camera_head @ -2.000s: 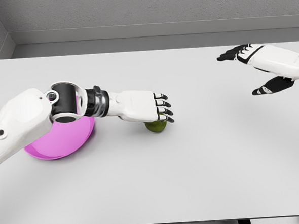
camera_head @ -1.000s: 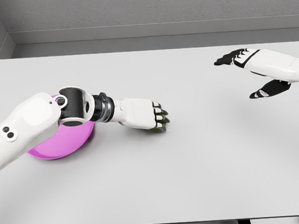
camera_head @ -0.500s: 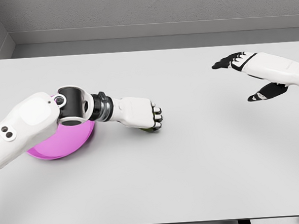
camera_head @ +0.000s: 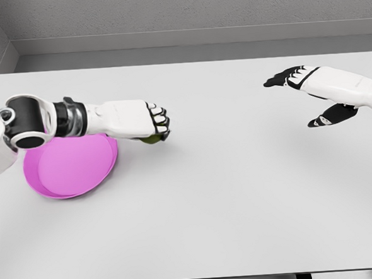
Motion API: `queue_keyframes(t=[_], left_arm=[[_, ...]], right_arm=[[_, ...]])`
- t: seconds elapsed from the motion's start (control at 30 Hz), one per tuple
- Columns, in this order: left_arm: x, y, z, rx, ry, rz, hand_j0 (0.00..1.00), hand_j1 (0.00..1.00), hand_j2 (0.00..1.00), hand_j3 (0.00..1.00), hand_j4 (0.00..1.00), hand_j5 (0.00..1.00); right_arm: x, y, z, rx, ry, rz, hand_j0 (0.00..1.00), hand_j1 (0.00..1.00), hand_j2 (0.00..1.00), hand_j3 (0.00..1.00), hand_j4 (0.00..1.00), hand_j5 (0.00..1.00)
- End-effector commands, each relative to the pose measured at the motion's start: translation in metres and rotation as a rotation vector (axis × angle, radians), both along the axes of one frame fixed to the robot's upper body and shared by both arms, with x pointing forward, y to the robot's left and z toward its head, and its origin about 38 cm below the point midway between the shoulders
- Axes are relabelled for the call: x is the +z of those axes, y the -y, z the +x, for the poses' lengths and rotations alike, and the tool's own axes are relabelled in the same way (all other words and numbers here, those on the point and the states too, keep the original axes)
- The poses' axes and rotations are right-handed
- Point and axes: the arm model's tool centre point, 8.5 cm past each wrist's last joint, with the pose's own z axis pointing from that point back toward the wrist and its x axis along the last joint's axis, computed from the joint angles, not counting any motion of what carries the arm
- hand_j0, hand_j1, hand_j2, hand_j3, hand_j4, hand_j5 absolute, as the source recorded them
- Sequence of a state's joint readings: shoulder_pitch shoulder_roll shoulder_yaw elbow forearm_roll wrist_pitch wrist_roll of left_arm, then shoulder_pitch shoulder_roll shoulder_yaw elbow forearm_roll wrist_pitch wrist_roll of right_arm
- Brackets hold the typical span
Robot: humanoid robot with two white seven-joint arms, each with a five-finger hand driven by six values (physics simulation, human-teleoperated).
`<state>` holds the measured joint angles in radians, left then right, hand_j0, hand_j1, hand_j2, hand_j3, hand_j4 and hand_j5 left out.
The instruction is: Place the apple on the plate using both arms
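I have the left hand (camera_head: 140,120) clenched around the green apple (camera_head: 150,139), of which only a sliver shows under the fingers, held just beside the right rim of the pink plate (camera_head: 68,169) and, I judge, lifted off the table (camera_head: 240,193). The grasp looks done; carrying it over the plate and letting go is left. My right hand (camera_head: 309,87) hovers far right, fingers spread, holding nothing.
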<state>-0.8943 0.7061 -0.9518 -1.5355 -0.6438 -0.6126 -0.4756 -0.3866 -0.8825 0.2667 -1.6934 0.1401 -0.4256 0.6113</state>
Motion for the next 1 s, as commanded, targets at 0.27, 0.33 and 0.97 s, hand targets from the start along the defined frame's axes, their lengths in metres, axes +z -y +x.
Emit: queue_keyframes(t=[0.27,0.33,0.97], left_arm=[[0.021,-0.111,-0.025,0.207,-0.020,-0.024,0.11,0.11,0.11,0.11,0.11,0.11],[0.019,-0.126,-0.027,0.250,-0.026,-0.034,0.11,0.11,0.11,0.11,0.11,0.11],[-0.002,-0.139,-0.022,0.301,-0.064,0.004,1.00,1.00,1.00,1.00,1.00,1.00]], right_arm=[[-0.001,0.000,0.000,-0.001,-0.006,0.004,1.00,1.00,1.00,1.00,1.00,1.00],[-0.001,0.000,0.000,0.000,-0.005,0.004,1.00,1.00,1.00,1.00,1.00,1.00],[-0.003,-0.003,-0.001,0.007,-0.011,0.001,1.00,1.00,1.00,1.00,1.00,1.00]])
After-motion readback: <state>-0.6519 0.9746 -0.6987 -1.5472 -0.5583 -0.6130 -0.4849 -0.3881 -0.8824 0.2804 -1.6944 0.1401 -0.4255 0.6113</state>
